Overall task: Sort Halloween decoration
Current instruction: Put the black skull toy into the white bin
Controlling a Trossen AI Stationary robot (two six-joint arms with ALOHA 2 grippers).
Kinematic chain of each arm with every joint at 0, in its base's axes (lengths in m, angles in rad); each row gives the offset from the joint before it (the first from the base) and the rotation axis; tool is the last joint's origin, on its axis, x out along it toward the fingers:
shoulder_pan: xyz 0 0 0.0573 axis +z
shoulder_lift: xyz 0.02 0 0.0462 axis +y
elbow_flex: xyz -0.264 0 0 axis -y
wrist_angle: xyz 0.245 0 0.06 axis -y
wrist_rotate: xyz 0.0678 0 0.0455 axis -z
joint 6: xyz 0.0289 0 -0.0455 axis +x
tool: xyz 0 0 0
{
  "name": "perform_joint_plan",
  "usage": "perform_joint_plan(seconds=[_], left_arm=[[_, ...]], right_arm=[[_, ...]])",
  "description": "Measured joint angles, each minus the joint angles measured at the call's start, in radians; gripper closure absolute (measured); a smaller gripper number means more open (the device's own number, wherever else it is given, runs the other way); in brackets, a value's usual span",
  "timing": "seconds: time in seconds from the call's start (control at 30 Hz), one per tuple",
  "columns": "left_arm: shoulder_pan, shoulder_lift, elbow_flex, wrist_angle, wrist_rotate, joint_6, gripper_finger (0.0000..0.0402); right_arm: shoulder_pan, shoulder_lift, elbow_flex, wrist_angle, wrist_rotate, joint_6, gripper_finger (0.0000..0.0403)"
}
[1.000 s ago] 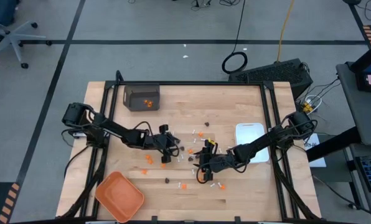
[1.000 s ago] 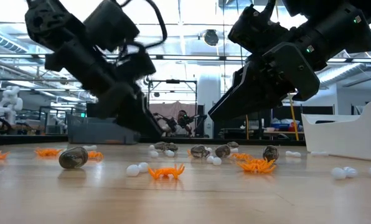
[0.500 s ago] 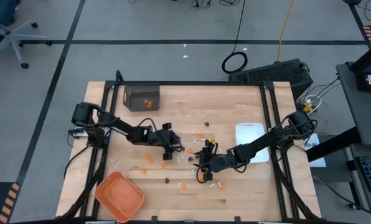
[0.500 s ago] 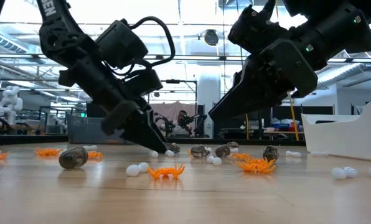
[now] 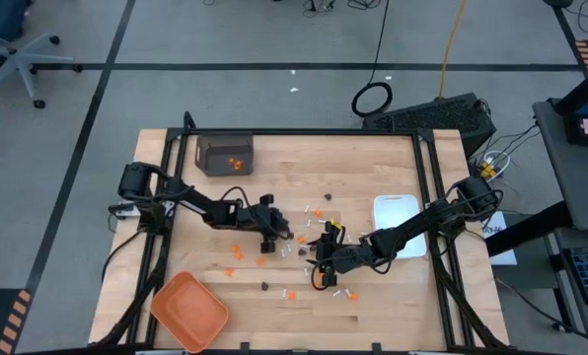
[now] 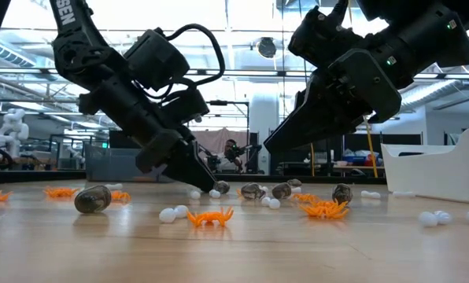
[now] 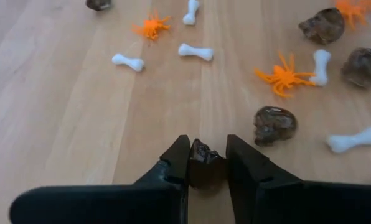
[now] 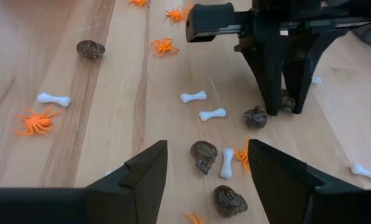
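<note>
One dark skull (image 7: 205,163) pinched in left claw (image 7: 206,167), tips down on worktop (image 5: 373,168) | lift straight up | right claw (image 8: 205,163) wide, idle just beside

**A:** What lies where on the table (image 5: 373,168)?

**B:** A small bin (image 5: 224,155) sits at the far left corner, with a few pieces inside. A tray (image 5: 188,311) lies at the near left corner. A dish (image 5: 398,214) rests toward the right edge.

**A:** And the small pieces?

**B:** Spiders (image 7: 284,76), bones (image 7: 195,51) and skulls (image 7: 274,123) lie scattered across the table's middle, between tray and dish.

**A:** Where are the arms?

**B:** The left end effector (image 7: 207,163) is down at the table's middle, a skull (image 7: 204,163) between its fingers. The right end effector (image 8: 205,163) is just to its right, above a skull and a bone, between it and the dish.
</note>
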Motion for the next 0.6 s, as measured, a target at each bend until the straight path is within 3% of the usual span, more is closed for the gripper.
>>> perform_joint_plan(seconds=[0.37,0.6], left_arm=[[0.002,-0.061,0.000,-0.010,-0.009,-0.023,0.0335],[-0.007,-0.155,0.000,-0.054,-0.001,-0.101,0.0337]], right_arm=[[0.000,0.000,0.000,0.001,-0.039,-0.058,0.0195],[0.000,0.000,0.001,0.044,-0.041,-0.210,0.0195]])
